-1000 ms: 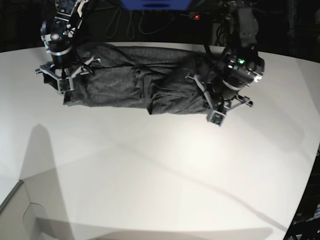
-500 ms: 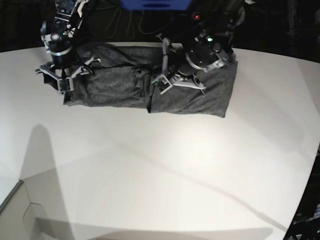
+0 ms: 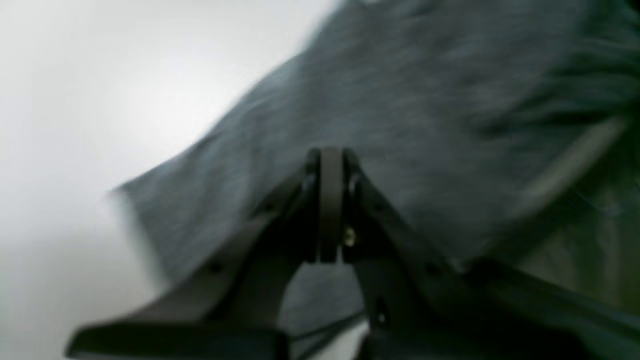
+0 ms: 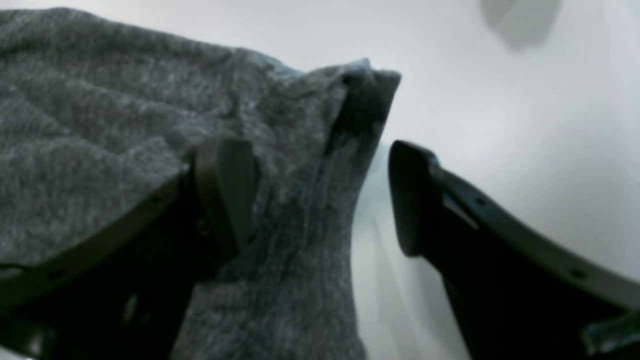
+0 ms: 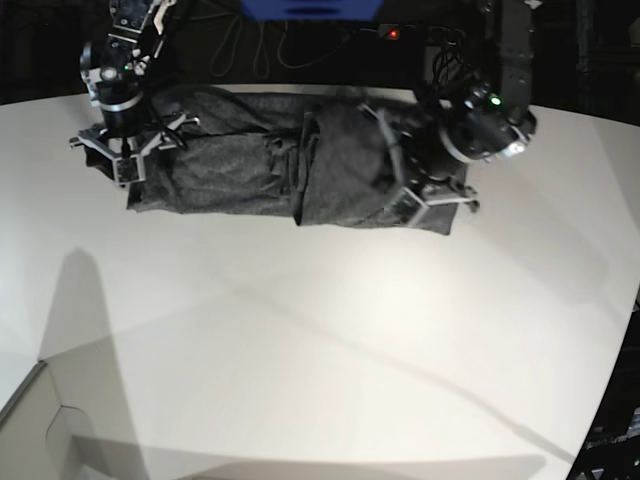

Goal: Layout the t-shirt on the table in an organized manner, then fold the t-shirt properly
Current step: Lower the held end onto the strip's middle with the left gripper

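Knit t-shirt point(image 5: 300, 170) could bunch on table point(image 5: 320, 350) if left end effector point(image 3: 330, 165) (pinched closed on its cloth) drags it; right end effector point(image 4: 320, 195) wide apart, straddling hem w/o grip.

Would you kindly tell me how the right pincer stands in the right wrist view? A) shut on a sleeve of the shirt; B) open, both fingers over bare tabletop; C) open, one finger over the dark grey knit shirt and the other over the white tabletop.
C: the right pincer gapes wide across the edge of the dark grey knit t-shirt, its other finger over the white table.
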Controlling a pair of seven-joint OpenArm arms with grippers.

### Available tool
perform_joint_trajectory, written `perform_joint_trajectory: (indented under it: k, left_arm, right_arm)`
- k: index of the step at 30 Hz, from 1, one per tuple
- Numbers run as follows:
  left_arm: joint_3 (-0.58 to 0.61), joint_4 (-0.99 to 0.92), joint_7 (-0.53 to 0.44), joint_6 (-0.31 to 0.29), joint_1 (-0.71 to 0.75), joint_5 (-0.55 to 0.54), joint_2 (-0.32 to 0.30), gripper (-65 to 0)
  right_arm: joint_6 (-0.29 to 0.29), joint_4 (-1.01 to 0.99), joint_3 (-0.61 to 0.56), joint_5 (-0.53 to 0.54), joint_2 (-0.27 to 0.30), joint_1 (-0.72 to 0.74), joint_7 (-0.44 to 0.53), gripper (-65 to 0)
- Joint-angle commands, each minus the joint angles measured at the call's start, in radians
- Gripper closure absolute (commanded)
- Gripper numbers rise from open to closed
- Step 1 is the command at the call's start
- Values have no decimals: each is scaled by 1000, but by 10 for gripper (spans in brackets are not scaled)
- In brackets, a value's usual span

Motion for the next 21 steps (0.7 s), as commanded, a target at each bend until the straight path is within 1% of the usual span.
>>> perform_joint_trajectory:
  k: [1,5,13,15,17,19,21]
  left_arm:
    - [-8,0,-12,3,-11,-15,0,-1]
    - [-13,-76,-22,3,-48,-13,-3,-1]
    - [-23,-374,-26,3,-207,-16,5,-1]
    - [-23,-406,-26,3,-227,-16,5,-1]
    - [-23,-411,-29,3,-230,-16,5,-1]
    - [-23,-402,-58,3,-230,-21,5,-1]
    - [-23,-399,-78,3,-227,-21,5,-1]
  right_arm:
    - [-5,22,0,8,4,1,25,-425]
    - [-5,31,2,8,4,-1,24,-425]
    - [-5,134,2,8,4,-19,21,-431]
    - [-4,156,-1,11,4,-47,21,-431]
    - [-4,156,-1,48,4,-61,18,-440]
    - [-4,156,-3,90,4,-72,-18,-460]
    - [5,154,0,142,4,-67,-100,-469]
